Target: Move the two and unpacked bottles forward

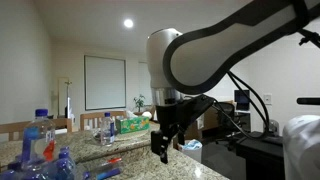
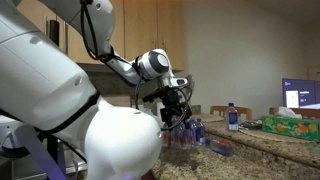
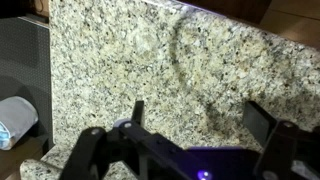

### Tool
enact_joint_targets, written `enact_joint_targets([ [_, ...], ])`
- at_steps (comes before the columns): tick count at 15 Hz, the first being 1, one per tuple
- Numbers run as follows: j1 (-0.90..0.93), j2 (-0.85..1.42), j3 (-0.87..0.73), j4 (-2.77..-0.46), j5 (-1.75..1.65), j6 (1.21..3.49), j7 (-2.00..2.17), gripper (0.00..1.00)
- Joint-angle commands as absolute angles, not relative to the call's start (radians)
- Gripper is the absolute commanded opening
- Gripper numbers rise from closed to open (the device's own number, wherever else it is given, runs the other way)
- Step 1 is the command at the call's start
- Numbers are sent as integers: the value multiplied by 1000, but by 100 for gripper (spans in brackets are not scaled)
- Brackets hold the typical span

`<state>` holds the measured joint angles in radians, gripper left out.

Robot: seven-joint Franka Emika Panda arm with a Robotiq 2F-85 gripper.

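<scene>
My gripper hangs above the granite counter, open and empty; it also shows in an exterior view. In the wrist view the two fingers stand wide apart over bare granite, with nothing between them. Clear plastic bottles with blue caps stand at the counter's left end, one loose and several in a pack. In an exterior view the bottles stand just below and beside the gripper. A lone bottle stands farther back.
A green tissue box and another bottle sit on the counter's far side; the box also shows in an exterior view. A red and blue item lies on the counter. A monitor glows at the right. A white round object lies below the counter edge.
</scene>
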<state>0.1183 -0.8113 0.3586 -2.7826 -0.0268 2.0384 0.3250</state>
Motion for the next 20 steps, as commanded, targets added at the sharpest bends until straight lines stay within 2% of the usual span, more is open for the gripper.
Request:
enact_joint_targets([
  [1, 133, -807, 344, -2784, -39, 2035, 335, 100],
  [12, 144, -801, 334, -2782, -74, 2053, 283, 100],
  [13, 97, -785, 272, -2632, -132, 1940, 193, 100],
  [20, 118, -532, 146, -2206, -161, 1919, -73, 100],
])
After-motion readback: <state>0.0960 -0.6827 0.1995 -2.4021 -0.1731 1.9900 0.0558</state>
